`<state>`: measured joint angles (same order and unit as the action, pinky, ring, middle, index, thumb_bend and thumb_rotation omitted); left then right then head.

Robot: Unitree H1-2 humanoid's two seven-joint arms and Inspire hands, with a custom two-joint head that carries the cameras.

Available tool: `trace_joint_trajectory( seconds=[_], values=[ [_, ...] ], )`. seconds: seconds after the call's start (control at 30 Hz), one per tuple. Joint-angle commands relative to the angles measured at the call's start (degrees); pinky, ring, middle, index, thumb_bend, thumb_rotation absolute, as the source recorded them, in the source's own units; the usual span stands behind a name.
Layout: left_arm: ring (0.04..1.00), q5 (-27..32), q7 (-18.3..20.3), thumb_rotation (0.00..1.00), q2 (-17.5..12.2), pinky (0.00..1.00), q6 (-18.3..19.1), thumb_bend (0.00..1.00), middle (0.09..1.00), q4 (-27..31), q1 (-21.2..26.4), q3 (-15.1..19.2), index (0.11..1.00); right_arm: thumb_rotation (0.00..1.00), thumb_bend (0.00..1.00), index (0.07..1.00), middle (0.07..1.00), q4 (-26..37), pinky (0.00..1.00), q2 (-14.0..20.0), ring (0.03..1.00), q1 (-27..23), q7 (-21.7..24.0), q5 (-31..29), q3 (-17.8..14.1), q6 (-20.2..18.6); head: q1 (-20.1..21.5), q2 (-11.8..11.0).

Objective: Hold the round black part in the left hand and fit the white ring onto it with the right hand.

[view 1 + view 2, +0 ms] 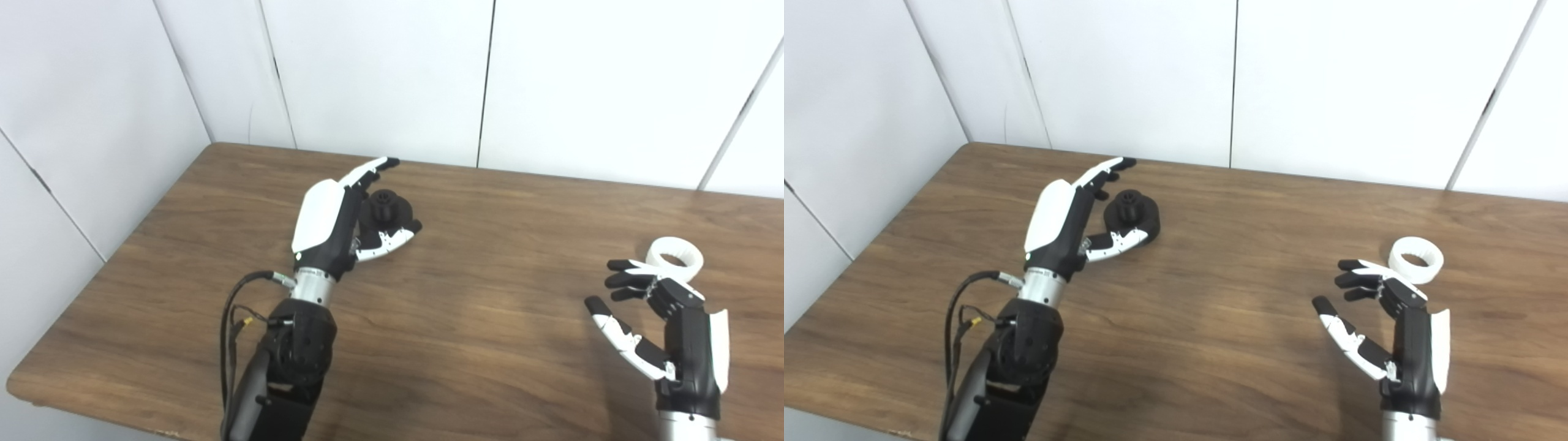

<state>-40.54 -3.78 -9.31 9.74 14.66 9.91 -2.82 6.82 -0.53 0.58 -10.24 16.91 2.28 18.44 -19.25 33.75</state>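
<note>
- The left hand (334, 217), a white shell over black jointed fingers, lies on its side on the wood-grain worktop (465, 318), fingers stretched toward the far wall and the thumb curled in below.
- The round black part (387, 211), matte, with a raised knob-like hub rising from a wider disc base, sits on the worktop between those fingers and the thumb; the thumb tip touches its near edge, but the fingers stay straight, so the hand is spread around the part rather than gripping it.
- The right hand (1387, 334) is raised near the right front of the worktop, palm turned inward, fingers bent and apart, thumb held out to the left, holding nothing.
- The smooth white plastic ring (1416, 260), a short thick band with a hollow centre, lies flat on the worktop just beyond the right hand's fingertips (1350, 278), apart from them.
- The ring and the black part are well apart, at opposite sides of the brown laminate surface.
- A black cable (228, 331) loops beside the left forearm near its silver wrist collar (313, 286).
- Plain white wall panels (380, 73) with dark seams stand behind the worktop.
</note>
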Motion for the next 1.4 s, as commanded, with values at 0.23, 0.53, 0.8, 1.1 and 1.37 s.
trace_joint_trajectory(
  seconds=[0.23, 0.53, 0.8, 1.1, 1.37],
  values=[
    [0.828, -0.97, 0.45, 0.39, -3.01, 0.68, 2.43, 0.72, 0.859, -0.74, 5.97, 1.4, 0.836, 0.15, 0.5, 0.498, 0.649, 0.15, 0.47, 0.4, 0.566, -0.23, 0.18, -0.49, -0.55, 0.75, -0.14, 0.18],
    [0.925, -4.8, 1.4, 0.39, -6.15, 0.76, 5.17, 0.92, 0.918, -6.58, 9.72, -0.02, 0.872, 0.15, 0.5, 0.499, 0.655, -0.18, 0.49, 0.72, 0.577, -0.06, 0.43, -0.87, -0.97, 0.99, -0.19, 0.16],
    [0.969, -6.09, 2.49, 0.43, -8.96, 0.88, 6.84, 0.95, 0.961, -12.82, 12.62, -1.74, 0.891, 0.15, 0.5, 0.499, 0.656, -0.2, 0.49, 0.74, 0.577, -0.02, 0.62, -1.18, -0.94, 1.1, 0.13, 0.27],
    [1.0, -7.54, 2.47, 0.46, -10.42, 0.9, 9.04, 0.98, 0.996, -19.38, 14.55, -4.02, 0.888, 0.15, 0.5, 0.499, 0.655, 0.44, 0.48, 0.5, 0.573, 0.29, 0.55, -1.04, -1.15, 0.61, 0.22, 0.43],
    [1.0, -9.15, 4.03, 0.55, -11.39, 0.91, 11.87, 1.0, 1.0, -23.66, 15.78, -7.05, 0.859, 0.15, 0.5, 0.499, 0.657, 0.64, 0.48, 0.34, 0.571, 0.4, 0.58, -0.7, -1.13, 0.18, 0.2, 0.47]
  ],
)
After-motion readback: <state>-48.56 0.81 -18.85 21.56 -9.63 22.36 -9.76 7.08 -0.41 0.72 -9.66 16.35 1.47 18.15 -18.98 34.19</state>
